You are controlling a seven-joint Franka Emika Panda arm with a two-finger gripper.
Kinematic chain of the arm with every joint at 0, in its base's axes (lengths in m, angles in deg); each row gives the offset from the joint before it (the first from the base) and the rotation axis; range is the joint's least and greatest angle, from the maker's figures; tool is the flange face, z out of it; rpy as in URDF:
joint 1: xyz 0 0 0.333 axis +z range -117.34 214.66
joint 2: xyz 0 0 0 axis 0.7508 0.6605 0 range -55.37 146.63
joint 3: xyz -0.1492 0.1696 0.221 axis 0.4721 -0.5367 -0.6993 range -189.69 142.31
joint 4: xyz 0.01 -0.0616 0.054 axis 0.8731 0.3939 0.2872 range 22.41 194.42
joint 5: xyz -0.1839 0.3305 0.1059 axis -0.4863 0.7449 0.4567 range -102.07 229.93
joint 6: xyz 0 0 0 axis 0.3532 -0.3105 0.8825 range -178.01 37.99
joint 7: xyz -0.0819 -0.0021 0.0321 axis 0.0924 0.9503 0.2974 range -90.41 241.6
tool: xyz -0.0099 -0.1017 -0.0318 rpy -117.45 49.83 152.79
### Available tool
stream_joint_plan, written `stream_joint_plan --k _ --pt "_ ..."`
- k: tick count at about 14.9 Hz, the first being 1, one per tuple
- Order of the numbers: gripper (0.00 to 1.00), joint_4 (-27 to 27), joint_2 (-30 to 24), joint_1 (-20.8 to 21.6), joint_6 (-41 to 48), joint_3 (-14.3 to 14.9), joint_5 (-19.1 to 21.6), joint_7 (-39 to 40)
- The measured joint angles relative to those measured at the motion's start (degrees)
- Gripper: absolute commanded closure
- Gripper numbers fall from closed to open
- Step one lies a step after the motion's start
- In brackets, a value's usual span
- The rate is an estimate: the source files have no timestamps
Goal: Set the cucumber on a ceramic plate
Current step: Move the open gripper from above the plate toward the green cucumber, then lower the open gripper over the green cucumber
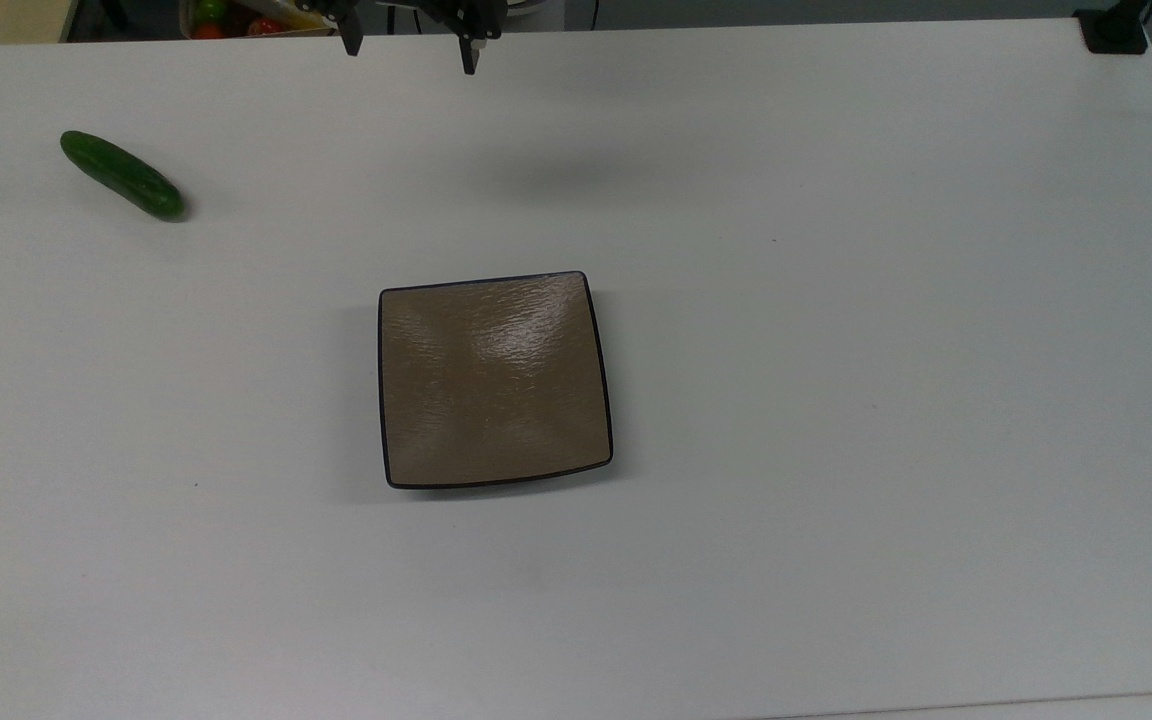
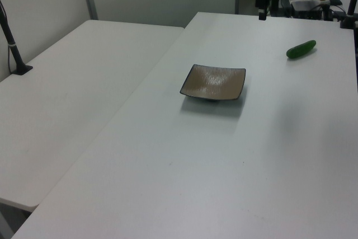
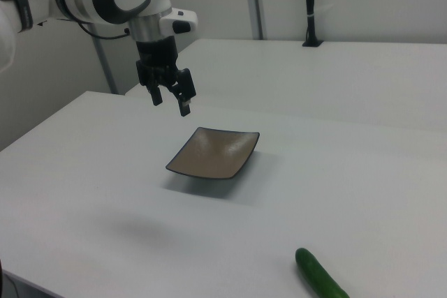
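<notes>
Dark green glossy cucumber (image 1: 122, 175) lies far toward the top view's left on white worktop (image 1: 836, 300), long axis diagonal | black two-finger jaws (image 1: 406, 50) hover at top edge, spread open, empty | square brown-tan ceramic plate (image 1: 406, 470) sits bare mid-worktop, well apart.

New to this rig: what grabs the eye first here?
The square, glossy brown-tan ceramic plate with its thin dark rim sits alone mid-table on the white table. The small dark green cucumber lies far off toward the top view's upper left, apart from the plate. The black two-finger gripper hangs open and empty above the table, beyond the plate in the right view.
</notes>
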Motion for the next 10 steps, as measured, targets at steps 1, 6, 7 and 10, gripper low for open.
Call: stream_joint_plan --k 1,6,7,10 --pt "0.00 0.0 -0.1 0.0 0.0 0.0 0.0 0.7" --pt "0.00 6.6 -5.7 -4.8 -0.3 1.4 -0.1 20.5" --pt "0.00 9.2 -8.0 -6.5 -0.4 1.5 -1.1 25.5" --pt "0.00 12.2 -10.3 -8.9 -1.6 2.6 -6.0 36.9"
